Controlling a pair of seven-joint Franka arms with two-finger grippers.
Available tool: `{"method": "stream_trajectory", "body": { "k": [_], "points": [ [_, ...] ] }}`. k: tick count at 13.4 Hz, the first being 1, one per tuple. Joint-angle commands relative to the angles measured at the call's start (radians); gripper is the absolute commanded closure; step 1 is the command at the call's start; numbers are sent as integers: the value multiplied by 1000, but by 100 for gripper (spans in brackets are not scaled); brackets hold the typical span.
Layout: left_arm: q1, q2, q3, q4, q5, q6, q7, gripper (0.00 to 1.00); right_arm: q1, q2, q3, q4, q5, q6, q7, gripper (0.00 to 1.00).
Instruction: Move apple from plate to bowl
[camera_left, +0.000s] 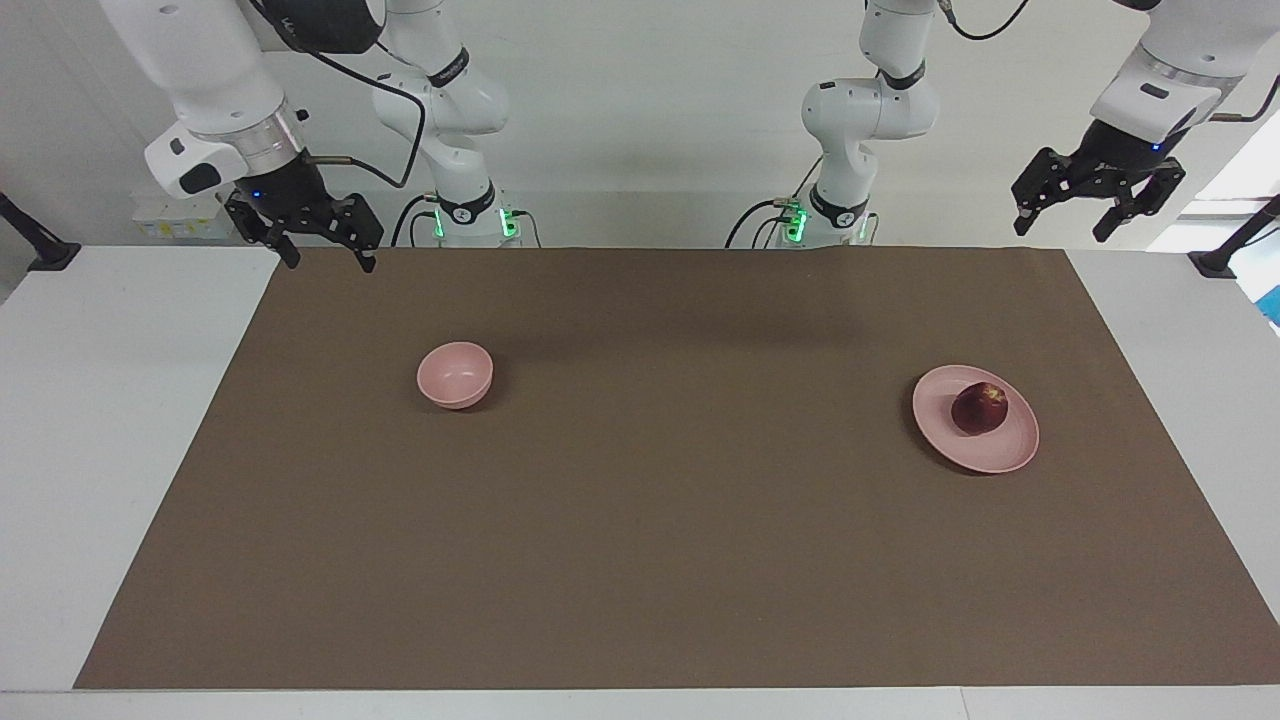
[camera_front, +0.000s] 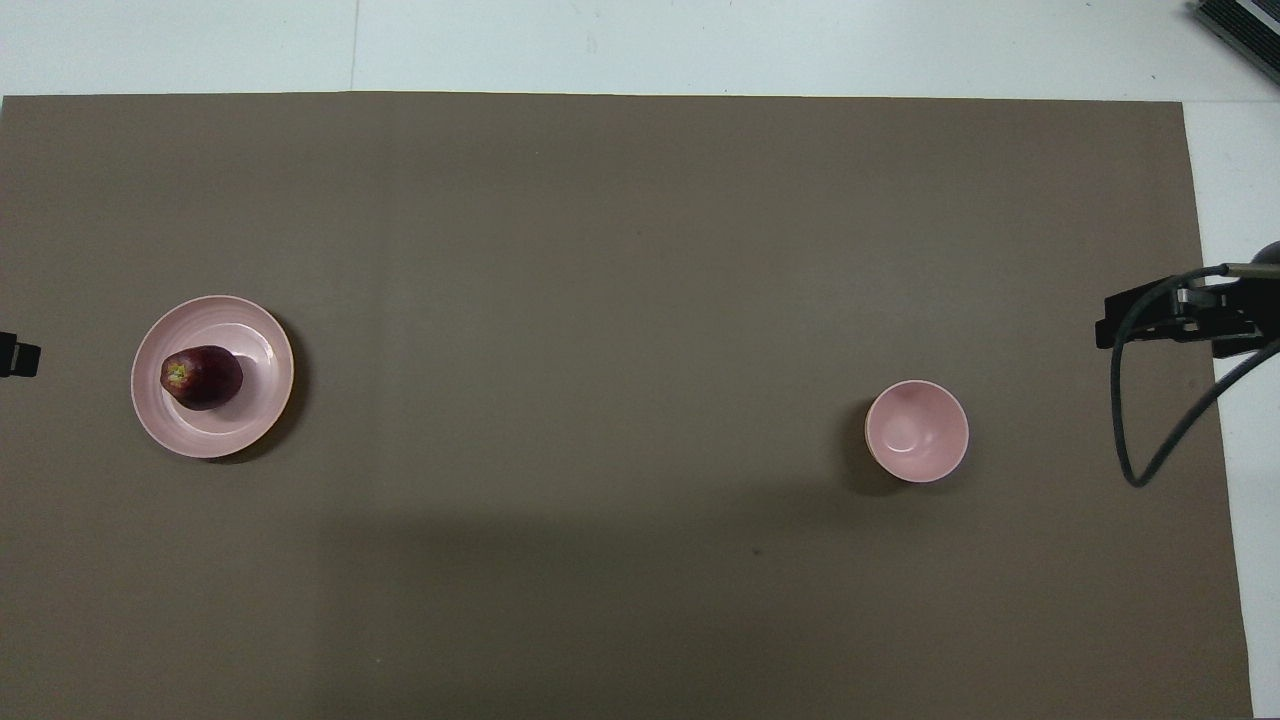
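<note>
The dark red apple (camera_left: 979, 408) lies on the pale pink plate (camera_left: 992, 452) toward the left arm's end of the table; the apple (camera_front: 201, 377) and the plate (camera_front: 218, 436) also show in the overhead view. The small pink bowl (camera_left: 455, 375) stands empty toward the right arm's end, also in the overhead view (camera_front: 916, 431). My left gripper (camera_left: 1063, 222) is open and empty, high over the table edge, apart from the plate; only its tip (camera_front: 16, 358) shows from above. My right gripper (camera_left: 330, 262) is open and empty over the mat's edge, apart from the bowl.
A brown mat (camera_left: 640, 560) covers most of the white table (camera_left: 100, 450). A black cable (camera_front: 1150, 400) hangs by the right gripper (camera_front: 1170, 315) over the mat's edge. Black stands sit at both table ends near the robots.
</note>
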Motion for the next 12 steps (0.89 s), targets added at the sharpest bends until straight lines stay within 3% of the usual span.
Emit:
{"method": "stream_trajectory", "body": {
  "k": [1,4,12],
  "points": [
    [9,-31,4,-123,6,123,11,0,-10,1,7,6,2,-10,-13,0],
    [35,-29,4,-246,6,200,37,0,-10,1,7,6,2,-10,-13,0],
    [70,-16,4,-557,3,597,42,0,-12,1,7,6,2,-10,-13,0]
  ]
}}
